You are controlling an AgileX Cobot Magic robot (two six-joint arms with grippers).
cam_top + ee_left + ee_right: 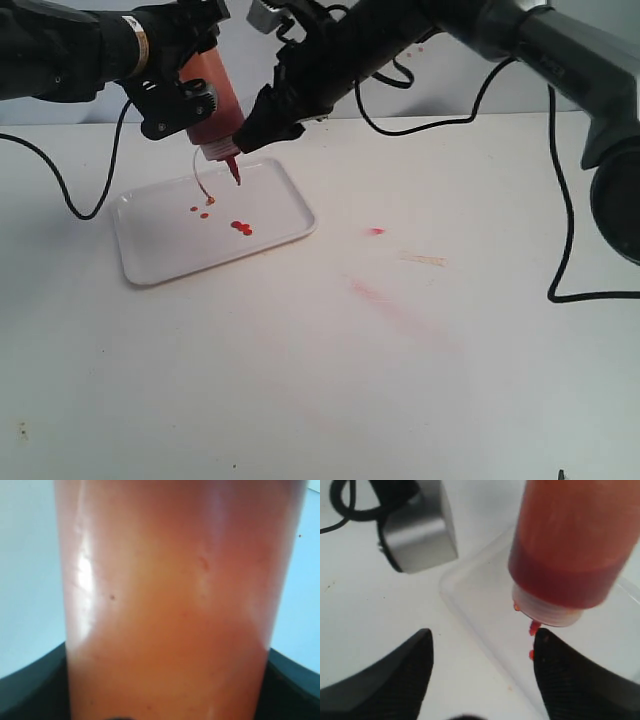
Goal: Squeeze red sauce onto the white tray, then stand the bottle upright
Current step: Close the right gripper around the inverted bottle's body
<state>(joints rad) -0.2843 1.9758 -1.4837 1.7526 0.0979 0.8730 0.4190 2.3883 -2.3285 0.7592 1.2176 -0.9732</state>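
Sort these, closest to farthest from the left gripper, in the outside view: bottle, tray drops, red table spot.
1. The bottle: in the left gripper.
2. The red drops: below, on the tray.
3. The red spot: right, on the table.

Bright, even light all round; the white table (400,400) is nearly washed out, and only a faint shadow sits under the tray (160,245). Left wrist view is soft, with the bottle (170,605) far too close and a glare streak down one side; right wrist view is fuzzy up close too.
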